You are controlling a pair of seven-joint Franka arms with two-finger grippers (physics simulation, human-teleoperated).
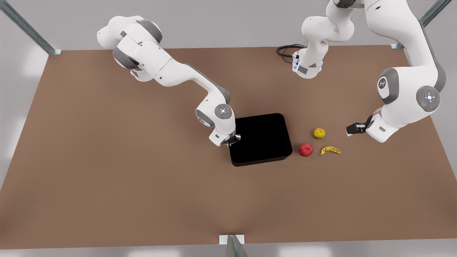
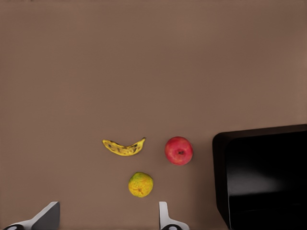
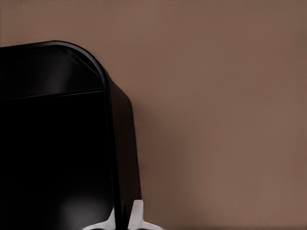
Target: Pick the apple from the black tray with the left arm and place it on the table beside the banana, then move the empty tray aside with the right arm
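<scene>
Apple [image 1: 306,149] sits on the table [image 1: 107,160] just beside the banana [image 1: 330,150], black tray [image 1: 260,139] empty. Right gripper [image 3: 124,219] pinches the tray's rim wall (fingers straddling it). Slide low, steady, away from fruit. Left gripper [image 2: 103,218] hovers spread, waiting.

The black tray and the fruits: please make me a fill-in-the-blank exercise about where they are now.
1. The apple lies on the table between the black tray and the ____.
2. The right gripper has its fingers on either side of the tray's ____.
3. The left gripper is open and holds ____.
4. Inside the tray there is ____.

Missing words: banana; rim; nothing; nothing
</scene>
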